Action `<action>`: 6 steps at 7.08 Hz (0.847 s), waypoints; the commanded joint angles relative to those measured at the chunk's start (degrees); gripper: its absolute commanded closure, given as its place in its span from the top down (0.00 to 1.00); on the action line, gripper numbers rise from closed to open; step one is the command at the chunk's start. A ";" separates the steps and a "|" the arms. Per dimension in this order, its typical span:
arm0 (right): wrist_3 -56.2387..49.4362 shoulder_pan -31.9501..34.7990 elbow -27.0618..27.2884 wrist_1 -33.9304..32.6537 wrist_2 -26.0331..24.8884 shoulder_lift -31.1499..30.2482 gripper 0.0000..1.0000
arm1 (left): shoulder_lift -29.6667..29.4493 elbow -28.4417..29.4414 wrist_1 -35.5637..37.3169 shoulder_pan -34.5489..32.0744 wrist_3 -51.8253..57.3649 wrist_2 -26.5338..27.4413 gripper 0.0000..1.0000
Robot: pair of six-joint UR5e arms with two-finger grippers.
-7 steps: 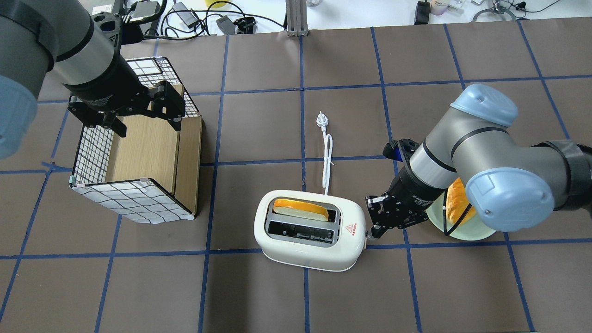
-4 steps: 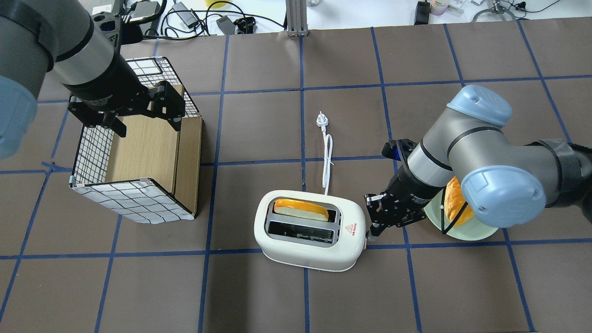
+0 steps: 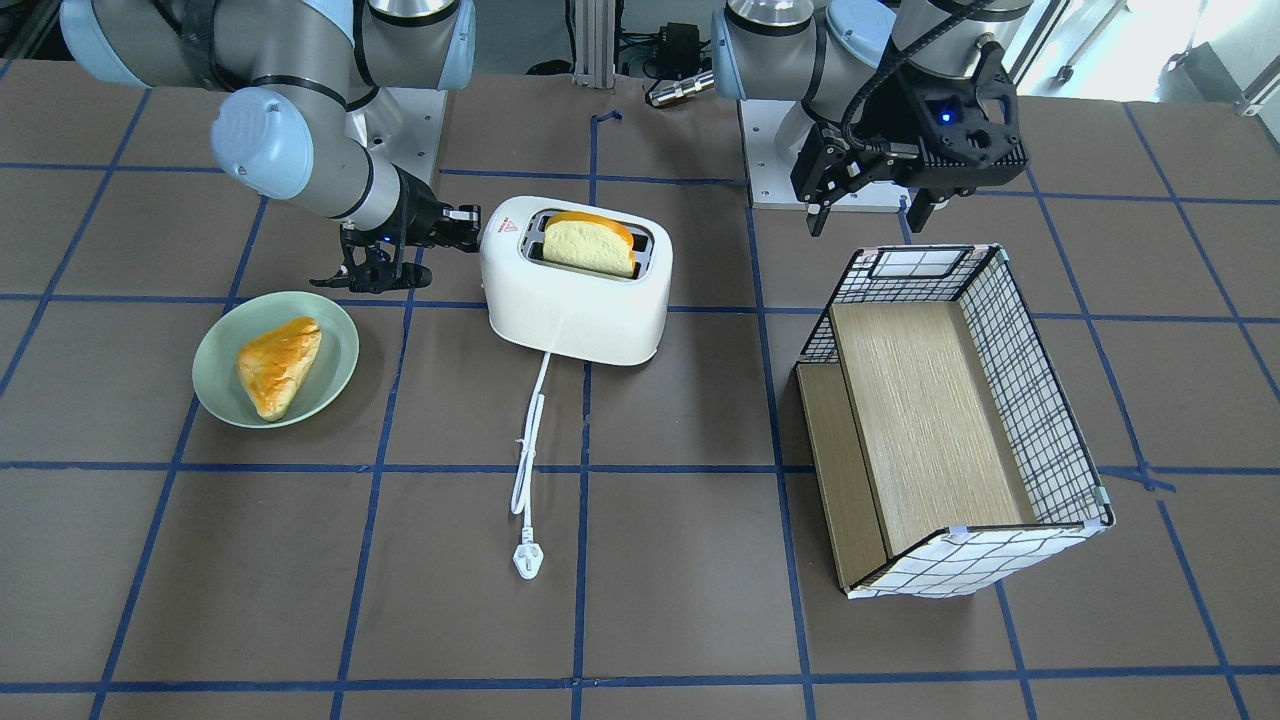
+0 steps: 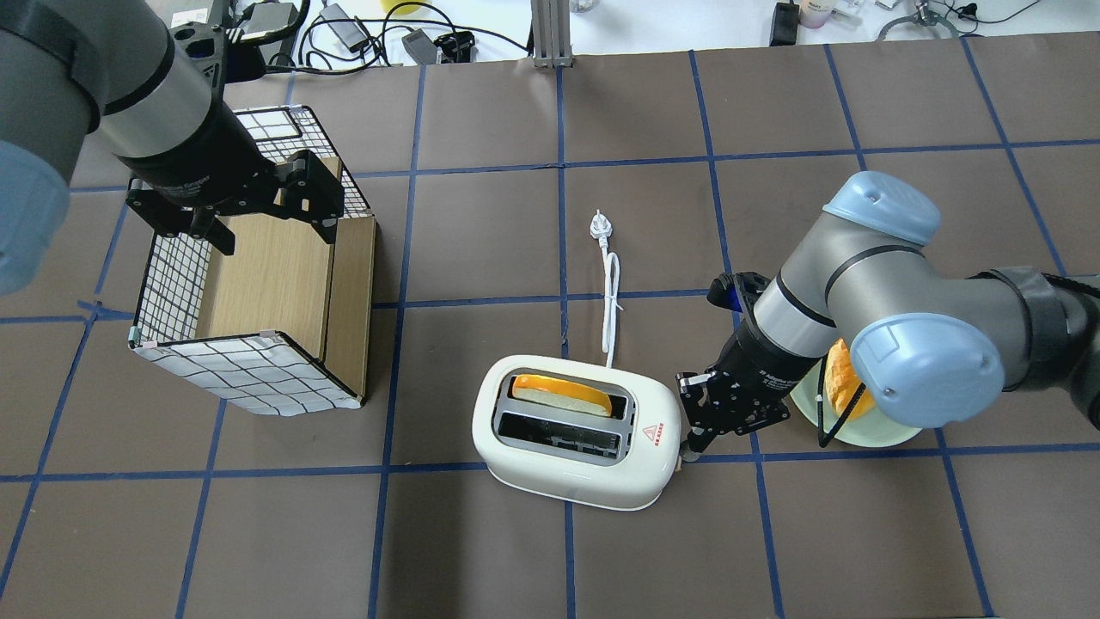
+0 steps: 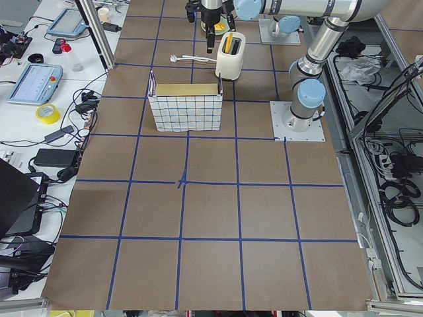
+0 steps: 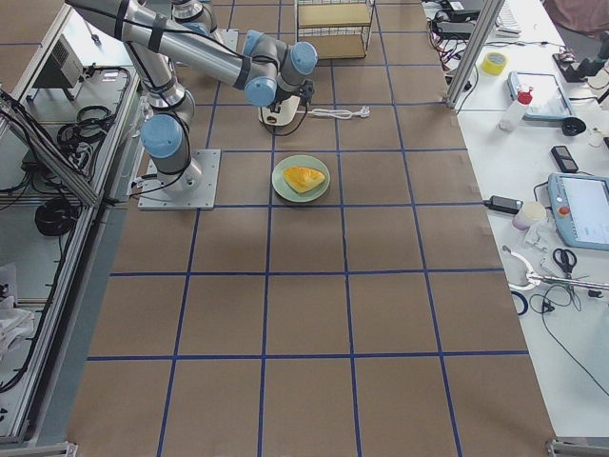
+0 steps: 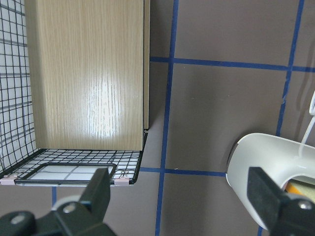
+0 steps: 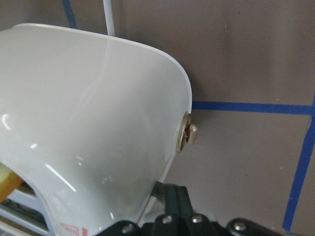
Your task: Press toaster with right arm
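The white toaster (image 4: 571, 434) stands at the table's middle and holds a bread slice (image 4: 563, 395) in its far slot. It also shows in the front view (image 3: 575, 290). My right gripper (image 4: 693, 440) is shut, with its tips against the toaster's right end, by the red triangle mark (image 4: 654, 427). In the right wrist view the fingers (image 8: 170, 204) sit just under the toaster's curved end, close to a beige knob (image 8: 191, 136). My left gripper (image 4: 273, 230) is open and empty above the wire basket (image 4: 176, 284).
A green plate (image 3: 215, 385) with a piece of bread (image 3: 278, 365) lies beside the right arm. The toaster's cord (image 4: 608, 297) and plug (image 3: 527, 560) stretch away from the robot. The basket with wooden shelves (image 3: 950, 410) lies on its side at the robot's left.
My right arm has moved down a little at the toaster. Its gripper tips have slid down the toaster's right end. The left arm has not moved.
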 commanded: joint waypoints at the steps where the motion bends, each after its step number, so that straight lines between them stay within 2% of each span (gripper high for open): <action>1: -0.06 -0.07 0.86 -0.57 0.57 0.99 0.00 | 0.00 0.00 -0.01 0.00 0.00 0.00 1.00; 6: -0.85 0.01 0.86 -2.85 0.48 4.33 0.00 | 0.00 0.00 -0.01 0.00 0.00 0.00 1.00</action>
